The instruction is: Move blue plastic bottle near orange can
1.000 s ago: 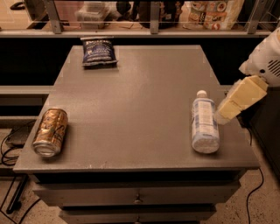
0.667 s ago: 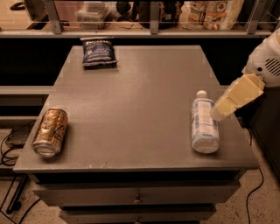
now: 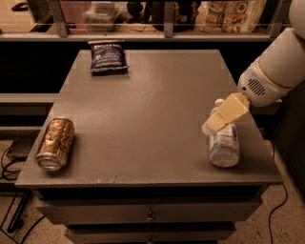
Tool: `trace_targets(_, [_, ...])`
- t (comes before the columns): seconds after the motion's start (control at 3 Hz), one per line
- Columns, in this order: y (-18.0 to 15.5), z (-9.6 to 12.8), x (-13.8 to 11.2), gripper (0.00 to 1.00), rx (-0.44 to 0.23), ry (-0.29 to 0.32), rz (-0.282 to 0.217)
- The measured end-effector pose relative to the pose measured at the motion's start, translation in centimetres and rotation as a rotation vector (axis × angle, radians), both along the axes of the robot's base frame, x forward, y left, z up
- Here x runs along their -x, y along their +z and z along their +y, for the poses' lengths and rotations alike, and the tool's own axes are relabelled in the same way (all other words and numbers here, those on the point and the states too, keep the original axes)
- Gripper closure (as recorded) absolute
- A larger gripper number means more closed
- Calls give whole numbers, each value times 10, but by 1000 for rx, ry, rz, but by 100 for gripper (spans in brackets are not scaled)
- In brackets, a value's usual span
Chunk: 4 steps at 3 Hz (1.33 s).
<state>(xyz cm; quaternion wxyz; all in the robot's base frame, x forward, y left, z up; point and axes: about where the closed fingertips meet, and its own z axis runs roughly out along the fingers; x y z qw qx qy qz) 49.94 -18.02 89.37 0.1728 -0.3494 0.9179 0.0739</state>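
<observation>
The blue plastic bottle (image 3: 224,143) lies on its side near the right front of the grey table (image 3: 152,100), cap pointing to the back. The orange can (image 3: 55,143) lies on its side near the left front edge, silver rim toward the front. My gripper (image 3: 214,125) reaches in from the right on a white arm; its tan fingers (image 3: 228,113) are over the bottle's cap end and cover its neck. I cannot tell whether it touches the bottle.
A dark blue snack bag (image 3: 108,57) lies at the back left of the table. A shelf with packages (image 3: 228,14) runs behind the table. Drawers (image 3: 150,214) sit below the front edge. Cables (image 3: 12,167) hang at the left.
The gripper has moved left and down, from beside the bottle's right to over its cap end. The bottle and can have not moved.
</observation>
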Motion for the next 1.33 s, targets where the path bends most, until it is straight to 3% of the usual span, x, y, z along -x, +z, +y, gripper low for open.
trace_targets(0.33, [-39, 20, -8, 0, -19, -91, 69])
trace_targets(0.67, [-67, 32, -9, 18, -19, -150, 129])
trace_targets(1.0, [-47, 49, -10, 49, -28, -154, 99])
trace_targets(1.33, [-10, 71, -11, 72, -43, -74, 23])
